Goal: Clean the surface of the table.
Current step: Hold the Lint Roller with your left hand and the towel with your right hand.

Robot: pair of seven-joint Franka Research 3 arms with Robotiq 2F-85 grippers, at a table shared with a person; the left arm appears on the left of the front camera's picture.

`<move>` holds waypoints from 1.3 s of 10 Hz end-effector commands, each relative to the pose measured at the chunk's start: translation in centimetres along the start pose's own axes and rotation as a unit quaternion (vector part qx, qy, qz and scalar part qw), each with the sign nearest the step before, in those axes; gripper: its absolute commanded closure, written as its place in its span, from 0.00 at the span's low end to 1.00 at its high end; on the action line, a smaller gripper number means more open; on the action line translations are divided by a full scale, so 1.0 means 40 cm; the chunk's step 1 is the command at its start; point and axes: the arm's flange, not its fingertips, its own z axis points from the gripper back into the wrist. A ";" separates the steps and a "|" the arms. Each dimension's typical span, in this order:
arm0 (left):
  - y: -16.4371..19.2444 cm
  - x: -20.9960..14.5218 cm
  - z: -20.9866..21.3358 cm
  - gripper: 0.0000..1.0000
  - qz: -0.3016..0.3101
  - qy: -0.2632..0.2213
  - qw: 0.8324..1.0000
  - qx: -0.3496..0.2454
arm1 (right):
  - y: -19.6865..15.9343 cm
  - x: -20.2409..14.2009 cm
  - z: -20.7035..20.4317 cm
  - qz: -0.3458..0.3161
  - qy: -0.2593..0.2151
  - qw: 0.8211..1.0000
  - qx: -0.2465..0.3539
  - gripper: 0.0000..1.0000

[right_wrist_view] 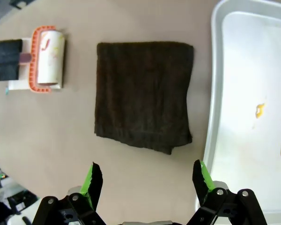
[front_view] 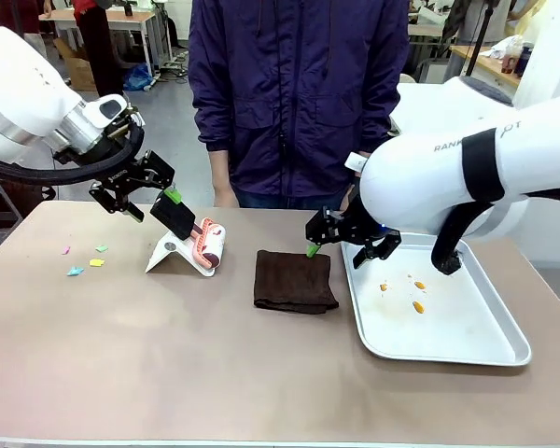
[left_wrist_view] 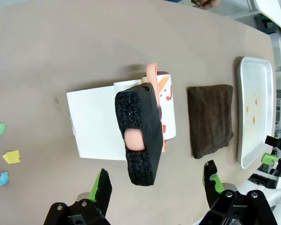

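Table [front_view: 168,355]: left hand [left_wrist_view: 157,174] spread near roller handle [left_wrist_view: 138,131] (seemingly untouched); right hand [right_wrist_view: 147,168] spread over cloth [right_wrist_view: 143,93].

Bright, even indoor light falls from overhead. The matte table [front_view: 168,355] takes no glare and carries only soft, short shadows, as beside the cloth [front_view: 294,280]. The tray [right_wrist_view: 253,56] washes out nearly white. The wrist views curve at their edges; the front view is sharp.

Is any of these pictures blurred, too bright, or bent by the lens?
Front view: sharp, even light, soft shadow beside the cloth. Left wrist view: the table edge looks bent by the wide lens. Right wrist view: the tray is washed out, nearly white.
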 end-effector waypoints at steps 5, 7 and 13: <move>0.024 0.048 -0.038 0.00 0.010 0.010 1.000 0.011 | 0.185 0.116 -0.143 0.012 0.025 0.990 -0.138 0.00; 0.028 0.069 -0.052 0.00 0.019 0.004 1.000 0.008 | 0.195 0.139 -0.216 -0.034 0.040 0.984 -0.172 0.00; 0.040 0.086 -0.069 0.00 0.021 0.010 1.000 0.000 | 0.128 0.154 -0.309 -0.104 0.075 0.975 -0.182 0.00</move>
